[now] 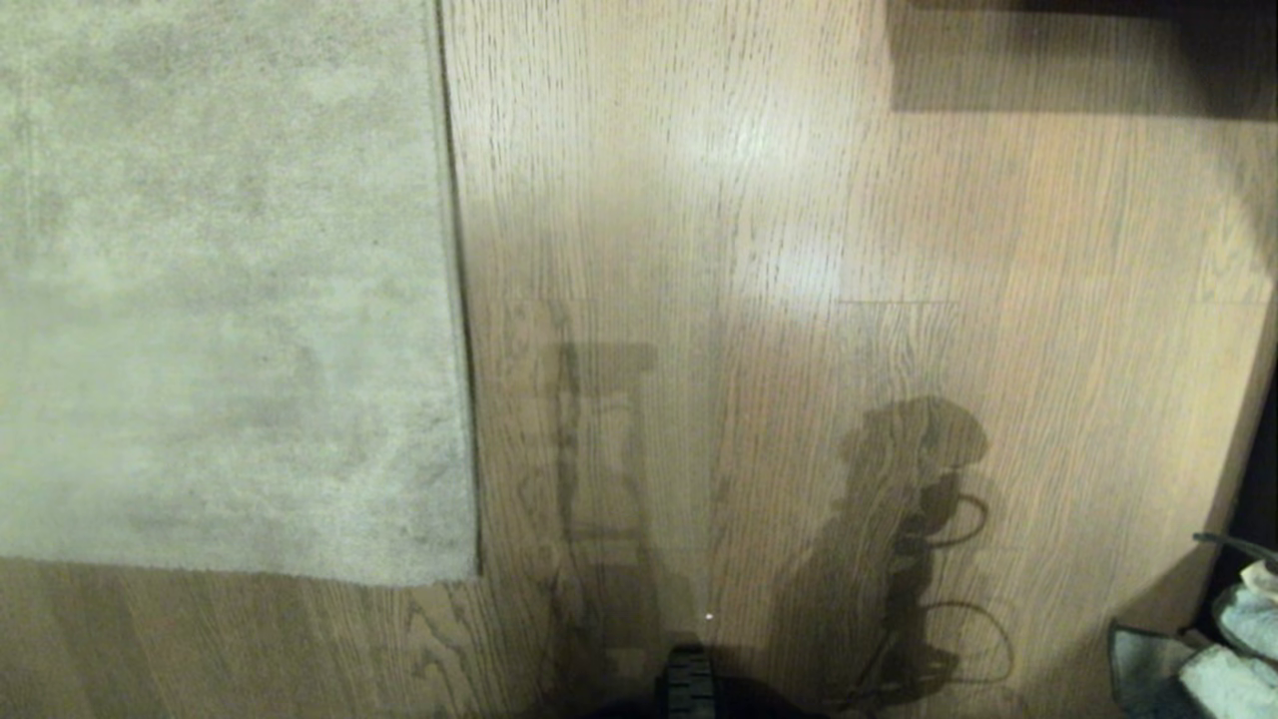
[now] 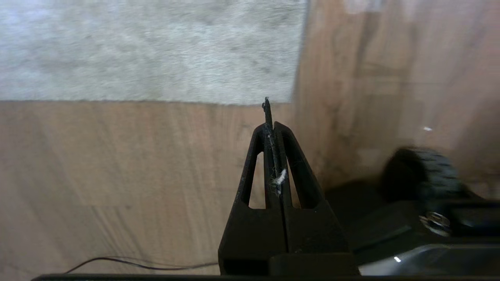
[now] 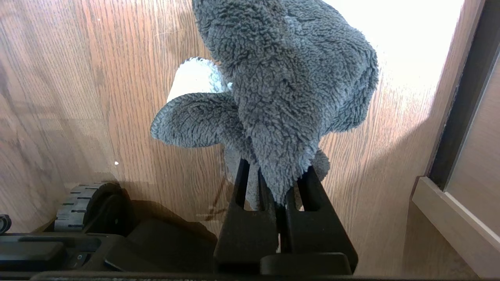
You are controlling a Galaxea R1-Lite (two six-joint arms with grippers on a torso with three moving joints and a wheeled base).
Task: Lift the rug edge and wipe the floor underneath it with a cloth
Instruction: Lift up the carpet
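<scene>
So on my left there's the rug [image 1: 220, 290] lying flat on the floor [image 1: 759, 200]; the rug edge [image 1: 457, 300] runs straight away from me and its near corner [image 1: 469, 574] sits down low, flat against the planks; my left pincer [image 2: 270, 117] hangs over bare wood just beside that corner, fingers pressed together with nothing in them but a bit of lint; over on the right, my right pincer [image 3: 279, 187] is clamped on the cloth [image 3: 281, 86], a fluffy grey rag that flops out over the floor with a paler patch showing behind it; in the head view neither arm shows, only their shadows on the wood; far right there's a dark bin [image 1: 1148, 664] with pale rags in it.
</scene>
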